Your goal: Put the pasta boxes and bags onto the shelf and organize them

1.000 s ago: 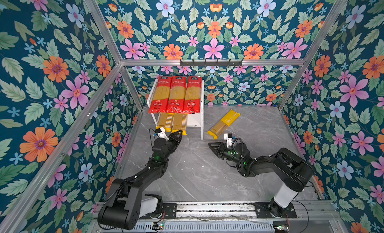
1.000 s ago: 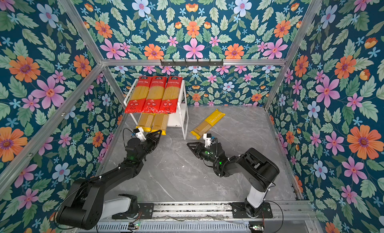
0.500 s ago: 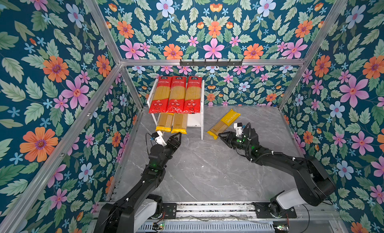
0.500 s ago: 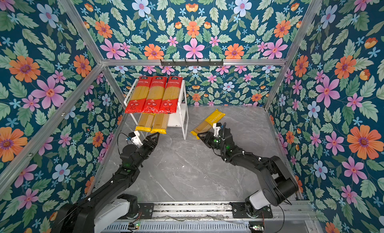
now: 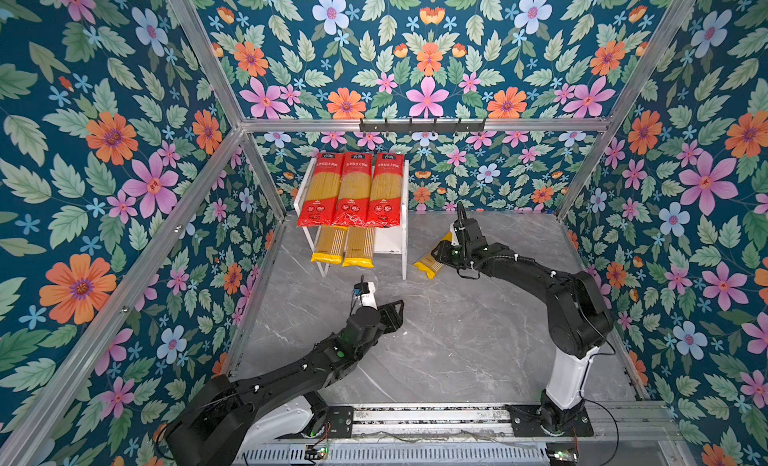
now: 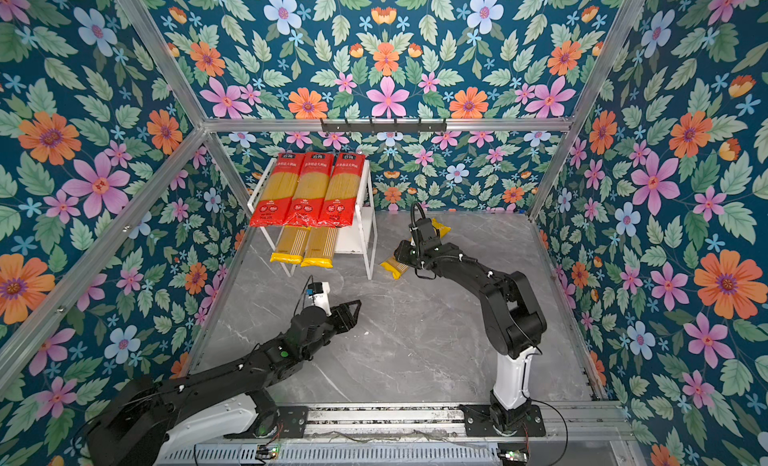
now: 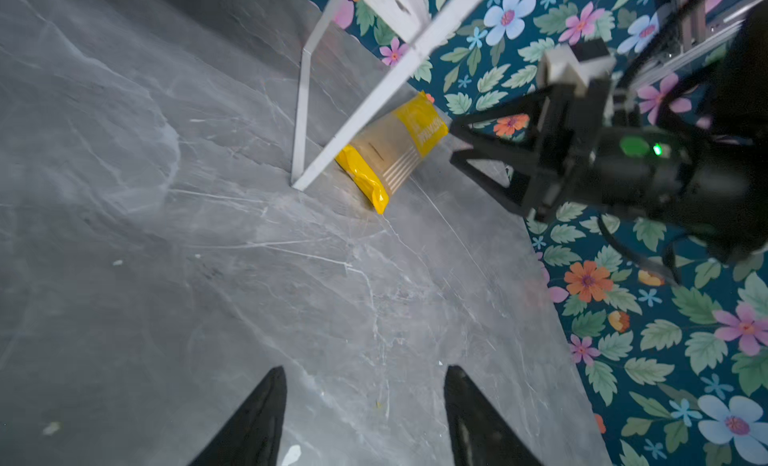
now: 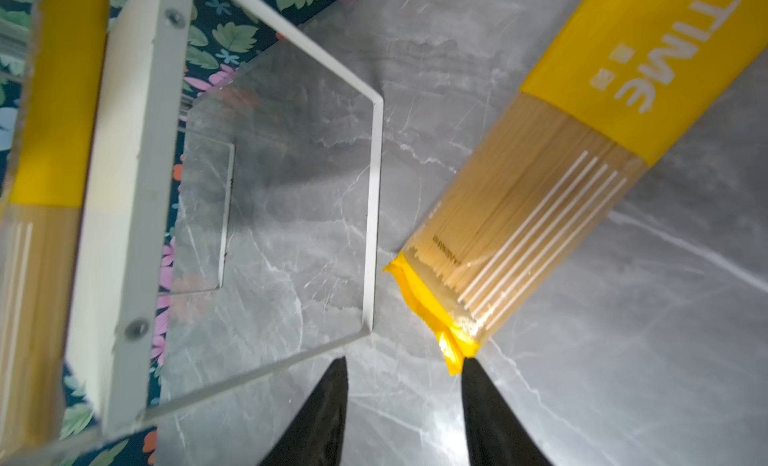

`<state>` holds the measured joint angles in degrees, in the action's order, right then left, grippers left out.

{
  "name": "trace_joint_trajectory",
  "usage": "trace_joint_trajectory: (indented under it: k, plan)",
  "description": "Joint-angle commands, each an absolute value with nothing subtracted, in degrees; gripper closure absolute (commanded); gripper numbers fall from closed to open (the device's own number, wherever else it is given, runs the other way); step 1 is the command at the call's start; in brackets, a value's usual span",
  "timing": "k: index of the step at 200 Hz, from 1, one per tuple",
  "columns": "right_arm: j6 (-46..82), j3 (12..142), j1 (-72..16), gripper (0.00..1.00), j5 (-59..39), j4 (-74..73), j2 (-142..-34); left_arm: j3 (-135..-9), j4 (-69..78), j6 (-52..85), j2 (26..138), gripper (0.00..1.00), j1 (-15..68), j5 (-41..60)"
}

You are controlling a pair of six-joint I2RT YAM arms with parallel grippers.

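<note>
The shelf (image 5: pixel 390 240) stands at the back left, seen in both top views. Three red pasta packs (image 5: pixel 352 189) lie side by side on its top board. Two yellow packs (image 5: pixel 345 247) lie on the lower board, their ends sticking out in front. A third yellow pack (image 5: pixel 429 263) (image 8: pixel 519 218) lies on the floor just right of the shelf. My right gripper (image 5: pixel 440 252) (image 8: pixel 405 362) hovers open over its near end, one fingertip beside the yellow seam. Over bare floor in front of the shelf, my left gripper (image 5: pixel 397 314) (image 7: pixel 365 370) is open and empty.
The shelf's thin white leg frame (image 8: pixel 374 193) stands close beside the loose pack. Flowered walls close in the grey marble floor (image 5: pixel 449 351) on three sides. A black hook rail (image 5: pixel 422 125) hangs on the back wall.
My left gripper has opened and drawn back from the shelf's lower board toward the front. My right gripper has moved toward the back, over the loose yellow pack's near end.
</note>
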<state>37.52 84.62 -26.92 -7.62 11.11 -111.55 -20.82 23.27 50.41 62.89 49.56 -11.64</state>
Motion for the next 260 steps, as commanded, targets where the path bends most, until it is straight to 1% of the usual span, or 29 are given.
trace_joint_trajectory:
  k: [1, 26, 62, 78, 90, 115, 149, 180, 194, 209, 235, 249, 260]
  plan:
    - [34.86, 92.92, -27.06, 0.52, -2.62, 19.64, -117.54, -22.17, 26.27, 49.06, 66.00, 0.37, 52.11, -15.56]
    - [34.50, 102.76, -26.95, 0.52, -1.80, 22.56, -125.93, -22.76, 29.00, 49.96, 69.55, 0.38, 54.41, -15.77]
    - [33.17, 124.88, -26.30, 0.52, -2.58, 35.30, -140.39, -24.79, 29.71, 50.32, 72.65, 0.38, 56.63, -15.38]
    - [32.83, 129.86, -26.35, 0.52, -4.15, 39.27, -144.20, -24.92, 29.87, 50.53, 72.94, 0.38, 57.38, -15.96]
    - [32.79, 130.41, -26.34, 0.52, -4.95, 41.04, -145.45, -24.85, 29.88, 50.71, 73.03, 0.38, 57.73, -16.44]
    - [33.81, 122.88, -26.30, 0.52, -5.44, 41.17, -142.74, -25.04, 30.04, 50.59, 73.29, 0.38, 57.85, -16.71]
    - [38.23, 98.35, -26.19, 0.53, -7.09, 28.91, -129.82, -26.49, 29.97, 49.46, 74.89, 0.38, 57.87, -16.85]
    - [40.14, 80.30, -26.42, 0.54, -8.50, 21.96, -119.36, -28.45, 30.56, 48.96, 77.29, 0.38, 57.96, -15.91]
    - [39.04, 73.33, -26.80, 0.55, -9.69, 17.92, -114.08, -29.16, 31.22, 48.82, 78.55, 0.38, 58.12, -15.32]
    - [36.14, 69.70, -26.82, 0.54, -11.94, 17.40, -108.30, -29.88, 31.94, 48.88, 79.97, 0.38, 58.21, -14.50]
    - [30.94, 67.80, -23.87, 0.52, -10.06, 21.46, -99.74, -31.47, 32.92, 48.95, 82.87, 0.38, 58.45, -12.83]
    - [28.18, 67.46, -20.21, 0.49, -9.72, 23.01, -98.27, -32.44, 33.76, 49.36, 84.78, 0.38, 58.53, -11.86]
    - [25.34, 68.31, -17.31, 0.47, -10.38, 24.97, -99.61, -33.08, 34.67, 49.98, 86.34, 0.38, 58.53, -11.07]
